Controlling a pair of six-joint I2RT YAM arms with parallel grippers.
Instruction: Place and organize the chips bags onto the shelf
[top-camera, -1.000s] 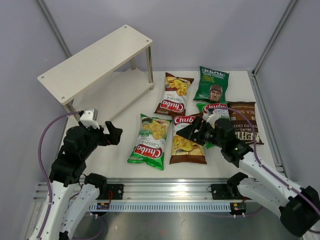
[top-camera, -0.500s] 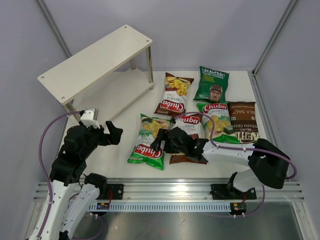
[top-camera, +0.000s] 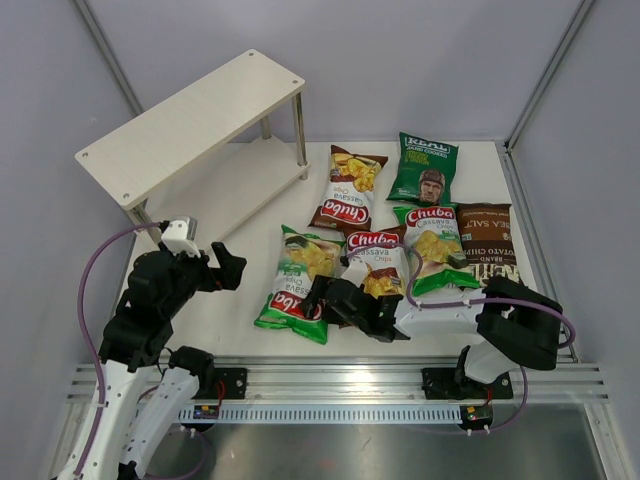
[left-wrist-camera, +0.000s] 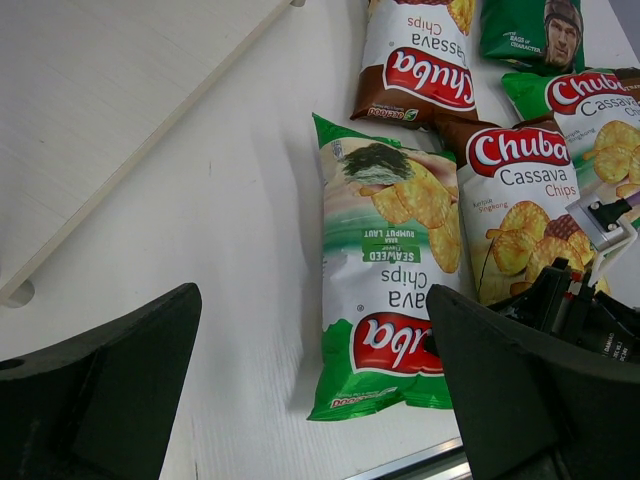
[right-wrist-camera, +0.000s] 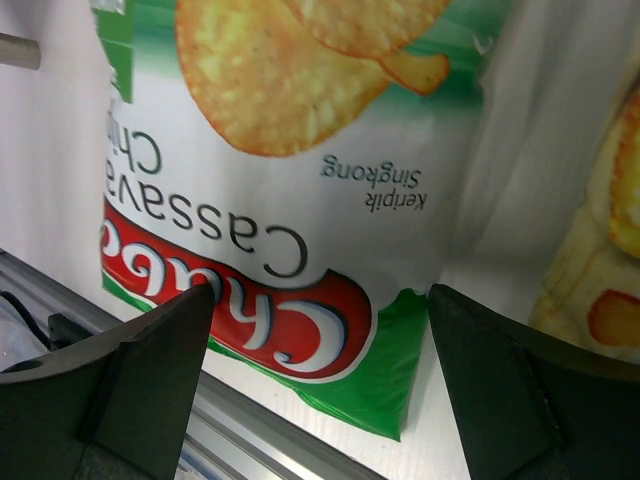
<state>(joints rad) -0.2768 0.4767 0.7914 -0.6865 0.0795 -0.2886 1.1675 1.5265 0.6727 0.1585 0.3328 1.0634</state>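
Six chips bags lie on the white table. The near green-white bag (top-camera: 298, 275) (left-wrist-camera: 388, 290) (right-wrist-camera: 270, 190) has my right gripper (top-camera: 318, 297) (right-wrist-camera: 320, 390) low over its bottom right corner, open, with one finger on each side. A brown Chuba bag (top-camera: 378, 260) lies beside it and another (top-camera: 348, 190) lies further back. A second green-white bag (top-camera: 432, 245), the dark green bag (top-camera: 425, 168) and the Kettle bag (top-camera: 490, 243) lie to the right. My left gripper (top-camera: 228, 272) (left-wrist-camera: 315, 400) hangs open and empty left of the bags. The two-tier shelf (top-camera: 190, 120) stands empty at the back left.
An aluminium rail (top-camera: 340, 380) runs along the table's near edge, just past the green-white bag's bottom corner. Grey walls close in the back and both sides. The shelf's lower board (left-wrist-camera: 100, 100) sits just left of the bags.
My right arm has swung left from the right-hand bags, across the brown Chuba bag, down to the near green-white bag's bottom corner. The left arm has not moved.
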